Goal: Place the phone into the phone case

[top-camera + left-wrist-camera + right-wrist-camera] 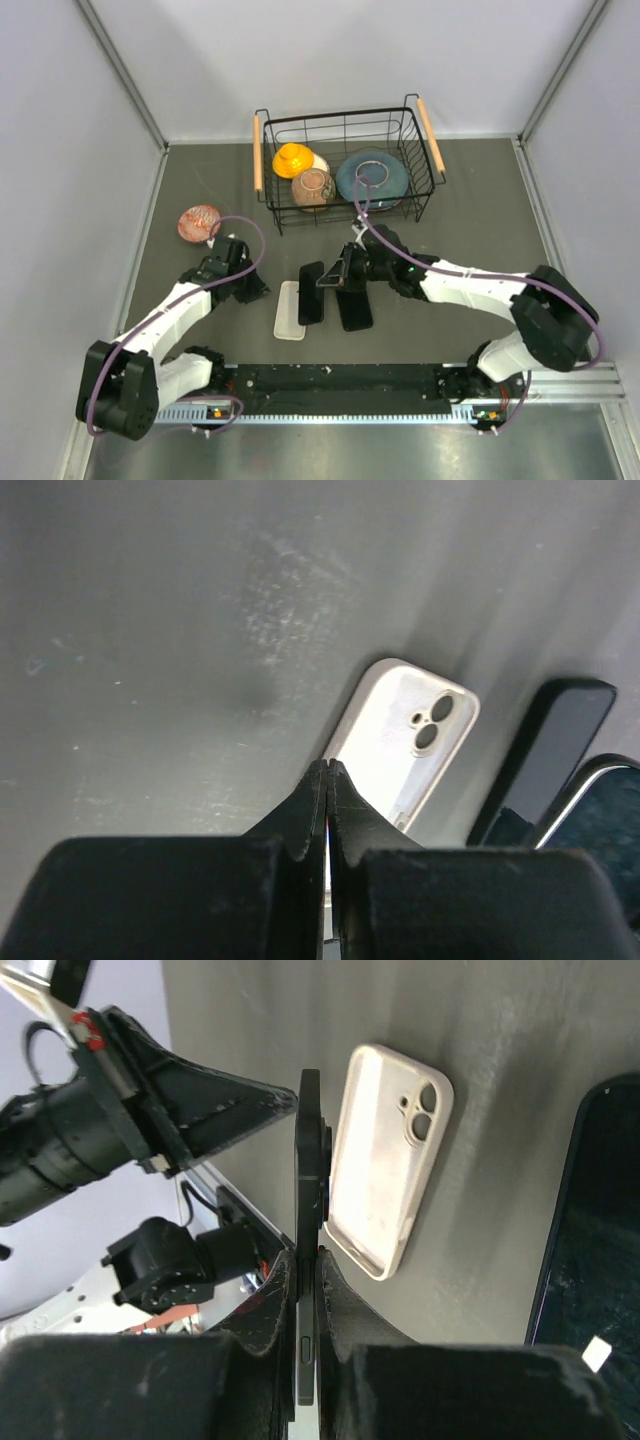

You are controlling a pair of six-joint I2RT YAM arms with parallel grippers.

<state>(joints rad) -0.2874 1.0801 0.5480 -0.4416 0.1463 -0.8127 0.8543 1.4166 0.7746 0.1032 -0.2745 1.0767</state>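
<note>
The white phone case [288,311] lies open side up on the grey table, camera cutouts toward the basket; it also shows in the wrist views [408,748] [385,1160]. My right gripper [336,279] [307,1256] is shut on a dark phone [311,292] [308,1150], holding it tilted, broad face up, just right of the case, its lower edge near the case's rim. My left gripper [256,290] [328,766] is shut on nothing, its tips just left of the case. From the left wrist, the held phone [552,748] shows to the right of the case.
A second dark phone [353,306] [590,1240] [603,805] lies flat right of the held one. A wire basket [275,190] at the back holds a yellow bowl [294,158], a brown bowl [313,186] and a blue plate [372,175]. A pinkish bowl [198,223] sits far left.
</note>
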